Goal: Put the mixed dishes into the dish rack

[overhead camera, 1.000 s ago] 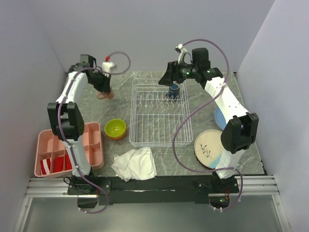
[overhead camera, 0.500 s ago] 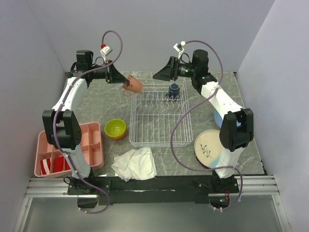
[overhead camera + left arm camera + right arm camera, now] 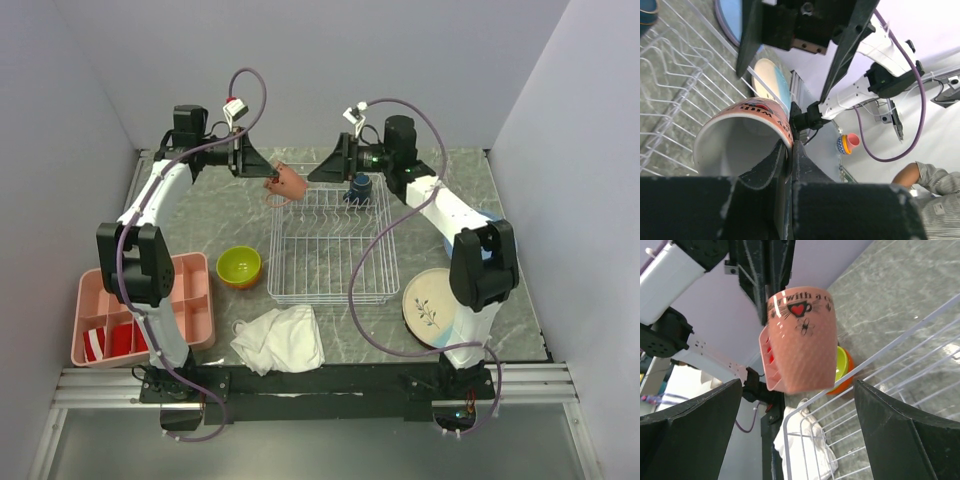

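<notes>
The small pink mug [image 3: 288,183] is hanging tilted over the upper-left corner of the dish rack [image 3: 272,262], its rim pinched by the left claw [image 3: 263,173]. Its long axis is slanting from upper left to lower right, with the mouth facing the left claw and the base toward the rack. 1 dark-blue mug [image 3: 359,186] is sitting inside. The right claw [image 3: 322,170] is gaping wide, carrying nothing. The lime-green bowl [image 3: 239,265], cream-and-blue plate [image 3: 430,305] and light-blue plate [image 3: 732,22] are lying on the surface [image 3: 200,215], unloaded.
</notes>
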### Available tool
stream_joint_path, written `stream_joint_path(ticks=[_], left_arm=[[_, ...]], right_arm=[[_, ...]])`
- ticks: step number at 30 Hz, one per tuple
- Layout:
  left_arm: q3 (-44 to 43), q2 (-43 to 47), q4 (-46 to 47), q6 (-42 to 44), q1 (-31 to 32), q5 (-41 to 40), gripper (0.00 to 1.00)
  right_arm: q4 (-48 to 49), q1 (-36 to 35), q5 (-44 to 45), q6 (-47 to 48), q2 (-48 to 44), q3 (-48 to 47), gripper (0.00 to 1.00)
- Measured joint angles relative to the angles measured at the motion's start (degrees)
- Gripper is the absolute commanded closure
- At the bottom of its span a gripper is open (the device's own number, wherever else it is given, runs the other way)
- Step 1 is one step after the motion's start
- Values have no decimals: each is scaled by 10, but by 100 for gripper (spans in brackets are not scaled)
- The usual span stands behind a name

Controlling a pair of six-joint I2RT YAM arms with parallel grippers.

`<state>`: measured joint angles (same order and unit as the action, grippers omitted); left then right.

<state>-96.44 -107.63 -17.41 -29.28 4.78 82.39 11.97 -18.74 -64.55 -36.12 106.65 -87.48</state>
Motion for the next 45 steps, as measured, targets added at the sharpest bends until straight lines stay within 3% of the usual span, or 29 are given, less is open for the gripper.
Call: stream_joint_path(ticks=[11, 23, 32, 35, 40, 45], left_arm=[[0, 0, 5, -21, 10, 2, 99], [-11, -17, 7, -30, 16, 4, 99], [-23, -36, 5, -36, 17, 18, 99], [-24, -36, 5, -36, 17, 18, 99], [-24, -36, 5, -39, 17, 24, 99], [-24, -37, 7, -41, 17, 28, 99]], right_arm=[[1, -21, -11, -27, 64, -15, 1], [116, -38, -63, -125, 79, -19, 2], [117, -43, -77, -126, 87, -19, 3], [113, -44, -77, -123, 87, -19, 9], [109, -44, -73, -120, 88, -19, 28], [92, -44, -65, -109, 89, -19, 27]])
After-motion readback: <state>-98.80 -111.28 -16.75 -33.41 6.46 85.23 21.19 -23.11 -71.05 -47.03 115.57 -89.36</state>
